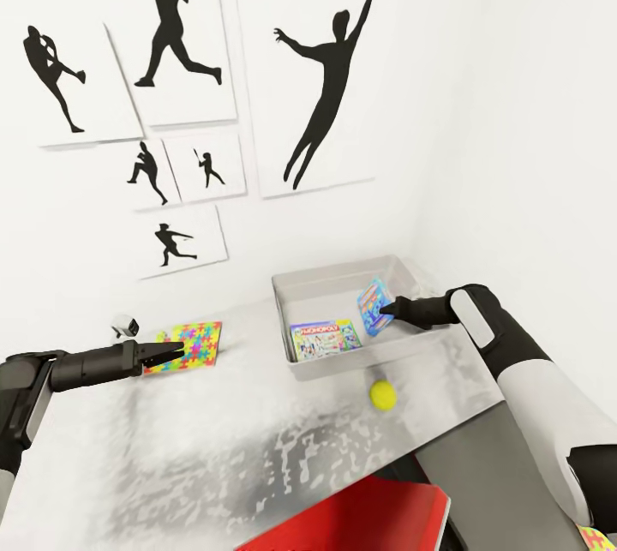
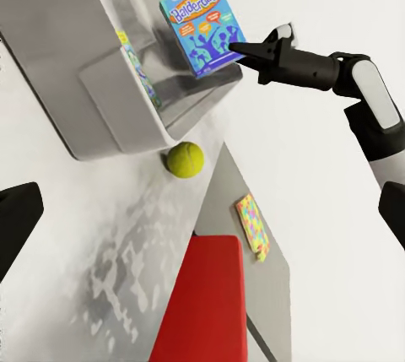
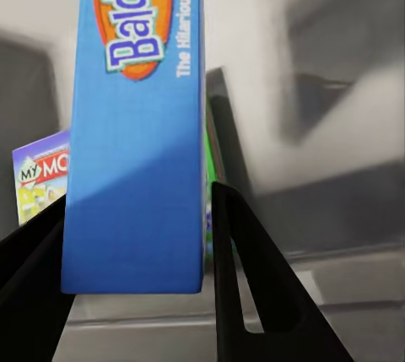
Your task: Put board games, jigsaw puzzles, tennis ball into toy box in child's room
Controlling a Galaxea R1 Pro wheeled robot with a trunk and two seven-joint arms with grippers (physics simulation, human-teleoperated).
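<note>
Blue board game (image 1: 374, 305) clamped in right jaws (image 1: 387, 308) above toy box (image 1: 296, 292); left jaws (image 1: 176, 351) unclear

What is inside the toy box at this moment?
A Monopoly board game lies flat on the toy box floor. The right gripper holds the blue Balderdash game upright over it. The floor beneath that game is hidden.

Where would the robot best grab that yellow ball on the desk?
Probably across the middle of the tennis ball, coming straight down from above. It is round, so any grip off its widest part could squeeze it out. It sits on the table close to the toy box, so that side is blocked.
</note>
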